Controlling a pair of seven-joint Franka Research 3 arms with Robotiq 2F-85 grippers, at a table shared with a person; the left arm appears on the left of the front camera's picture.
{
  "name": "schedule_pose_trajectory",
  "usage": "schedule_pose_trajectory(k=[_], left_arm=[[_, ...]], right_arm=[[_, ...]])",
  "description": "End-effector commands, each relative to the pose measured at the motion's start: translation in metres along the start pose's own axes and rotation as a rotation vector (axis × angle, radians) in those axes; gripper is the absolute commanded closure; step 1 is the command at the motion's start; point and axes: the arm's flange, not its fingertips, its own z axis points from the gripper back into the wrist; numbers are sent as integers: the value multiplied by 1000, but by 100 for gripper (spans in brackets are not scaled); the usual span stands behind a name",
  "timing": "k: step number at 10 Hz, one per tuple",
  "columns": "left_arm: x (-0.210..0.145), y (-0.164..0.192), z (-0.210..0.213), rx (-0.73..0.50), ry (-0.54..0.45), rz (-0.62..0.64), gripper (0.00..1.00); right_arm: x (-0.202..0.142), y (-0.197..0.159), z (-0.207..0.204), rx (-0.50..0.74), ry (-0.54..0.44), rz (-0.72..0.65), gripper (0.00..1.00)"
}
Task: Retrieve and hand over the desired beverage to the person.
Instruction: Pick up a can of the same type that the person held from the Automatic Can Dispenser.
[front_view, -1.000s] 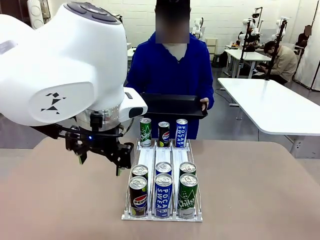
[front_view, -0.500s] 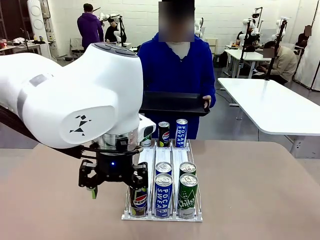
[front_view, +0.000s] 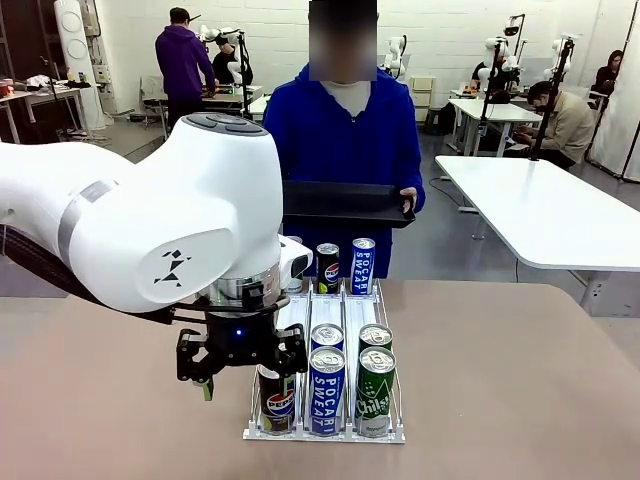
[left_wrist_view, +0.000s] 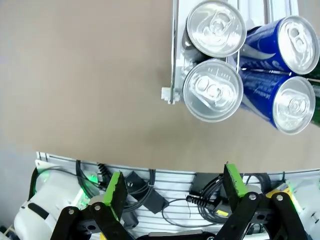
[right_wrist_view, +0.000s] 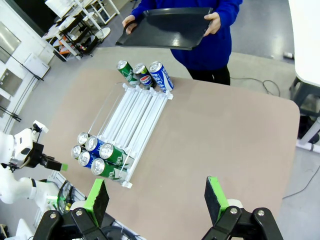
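Here the left gripper (left_wrist_view: 175, 187), jaws wide and empty, hangs above the upright front Pepsi can (front_view: 278, 403), slightly offset toward bare tabletop (left_wrist_view: 75, 75).

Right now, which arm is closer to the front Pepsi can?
Left. The left end effector hangs just above the front Pepsi can; the right end effector is high, far away.

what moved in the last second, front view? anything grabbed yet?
The left gripper swung right and down in the picture, from left of the rack to just over the near-left Pepsi can, and its wrist rolled level. It is open and holds nothing. The cans, the rack and the person's tray stayed as they were.
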Motion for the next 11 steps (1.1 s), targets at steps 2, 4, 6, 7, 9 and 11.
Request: schedule_pose_trajectory(k=[2,4,6,7,9,11], left_arm=[[11,5,-4,-81,-96,-90,0],[4,0,0,-16,-24,-8,0],[4,0,0,-16,-24,-8,0],[4,0,0,-16,-24,-8,0],[4,0,0,-16,-24,-8,0],[14,0,-4,-45,-27,-86,0]], right_arm=[[1,-2,-1,30,-8,6,0],[1,-2,-1,30,-8,6,0],[1,-2,-1,30,-8,6,0],[1,-2,-1,30,-8,6,0],[1,-2,-1,30,-8,6,0],[1,-2,-1,30,-8,6,0]])
